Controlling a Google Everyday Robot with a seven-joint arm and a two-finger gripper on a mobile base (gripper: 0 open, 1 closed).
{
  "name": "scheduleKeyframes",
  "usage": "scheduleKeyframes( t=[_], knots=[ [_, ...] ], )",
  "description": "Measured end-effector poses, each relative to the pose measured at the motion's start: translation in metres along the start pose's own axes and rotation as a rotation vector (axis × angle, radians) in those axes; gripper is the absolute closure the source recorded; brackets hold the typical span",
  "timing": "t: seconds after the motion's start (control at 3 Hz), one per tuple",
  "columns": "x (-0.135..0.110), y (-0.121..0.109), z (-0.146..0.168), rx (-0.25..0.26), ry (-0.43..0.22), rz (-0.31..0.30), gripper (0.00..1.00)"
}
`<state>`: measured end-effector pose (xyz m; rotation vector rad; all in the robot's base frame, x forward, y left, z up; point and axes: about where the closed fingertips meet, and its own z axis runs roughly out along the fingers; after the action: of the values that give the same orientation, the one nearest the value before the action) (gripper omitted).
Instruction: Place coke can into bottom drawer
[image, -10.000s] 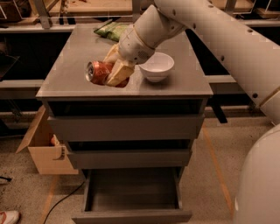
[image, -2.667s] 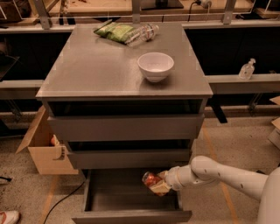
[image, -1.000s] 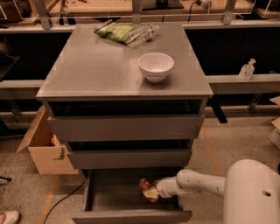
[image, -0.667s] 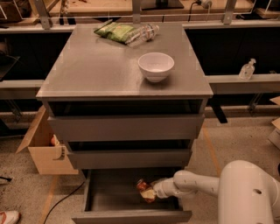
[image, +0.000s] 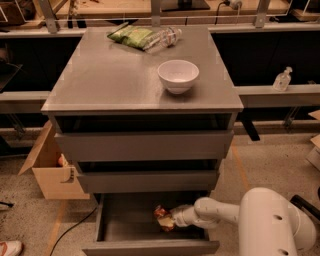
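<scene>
Inside bottom drawer (image: 125, 227), pincer (image: 170, 220) clamps coke can (image: 162, 217) at its tip.

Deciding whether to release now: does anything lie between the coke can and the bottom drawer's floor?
Nothing visible does. The gripper holds the coke can inside the open bottom drawer, over grey floor with no other item showing; the spot beneath the can is hidden.

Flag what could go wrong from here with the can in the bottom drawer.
1. The coke can sits at the tip of the gripper inside the open bottom drawer. Whether it touches the drawer floor is unclear, so a release might let it drop and roll.
2. The arm reaches in close beneath the middle drawer. A straight upward retreat could hit that front.
</scene>
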<state>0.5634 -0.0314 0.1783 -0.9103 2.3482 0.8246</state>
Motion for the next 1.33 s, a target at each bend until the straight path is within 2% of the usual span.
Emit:
scheduleKeyframes(
  t=[0.33, 1.33],
  knots=[
    [0.0002, 0.0006, 0.0017, -0.002, 0.000, 0.000, 0.82],
    [0.0015, 0.0055, 0.0066, -0.011, 0.003, 0.001, 0.12]
  ],
)
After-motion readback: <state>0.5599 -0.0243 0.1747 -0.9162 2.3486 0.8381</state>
